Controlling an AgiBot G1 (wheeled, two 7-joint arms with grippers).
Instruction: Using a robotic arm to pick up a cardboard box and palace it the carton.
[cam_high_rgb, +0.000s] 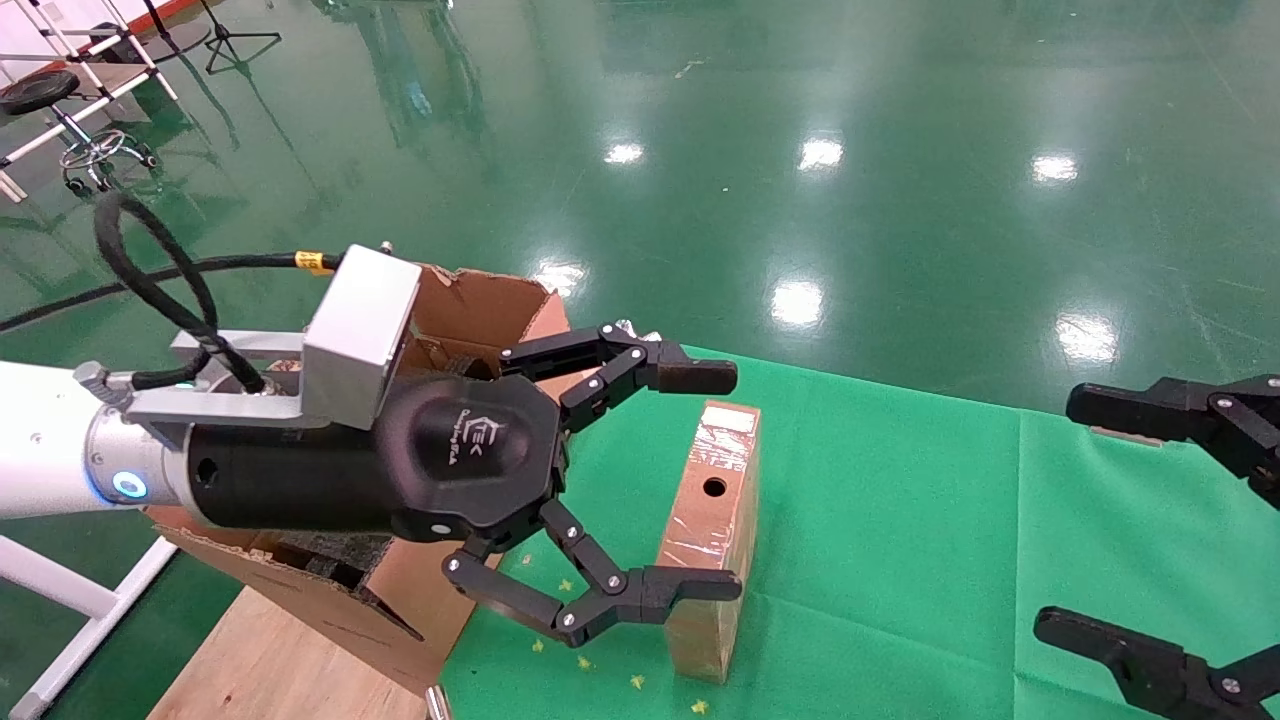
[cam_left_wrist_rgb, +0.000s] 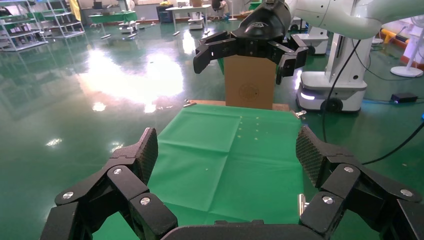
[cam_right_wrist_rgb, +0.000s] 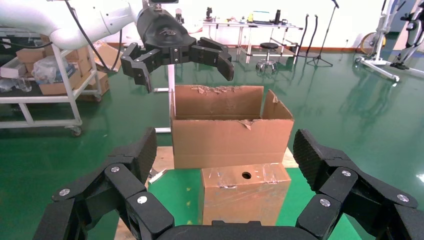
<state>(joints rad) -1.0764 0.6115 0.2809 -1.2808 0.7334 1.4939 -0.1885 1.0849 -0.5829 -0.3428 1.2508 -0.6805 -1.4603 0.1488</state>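
The cardboard box (cam_high_rgb: 712, 530) is a slim brown box wrapped in shiny tape. It lies on its long edge on the green cloth (cam_high_rgb: 900, 520) with the black hole facing up, just right of the carton (cam_high_rgb: 480, 310). The right wrist view shows the box (cam_right_wrist_rgb: 245, 200) in front of the carton (cam_right_wrist_rgb: 230, 140). The robotic arm's left gripper (cam_high_rgb: 737, 482) is open and empty. It hangs in the air, above the carton in the right wrist view (cam_right_wrist_rgb: 185, 75), and the cardboard box shows between its fingers (cam_left_wrist_rgb: 227, 145) in the head view. My right gripper (cam_high_rgb: 1055, 510) is open at the table's right, facing the box (cam_right_wrist_rgb: 227, 150).
The carton stands on a wooden tabletop (cam_high_rgb: 260, 660) at the cloth's left end. Another brown box (cam_left_wrist_rgb: 250, 85) stands on the table's right end, behind the right gripper (cam_left_wrist_rgb: 239, 70). A stool and white frames (cam_high_rgb: 90, 150) are on the green floor at the far left.
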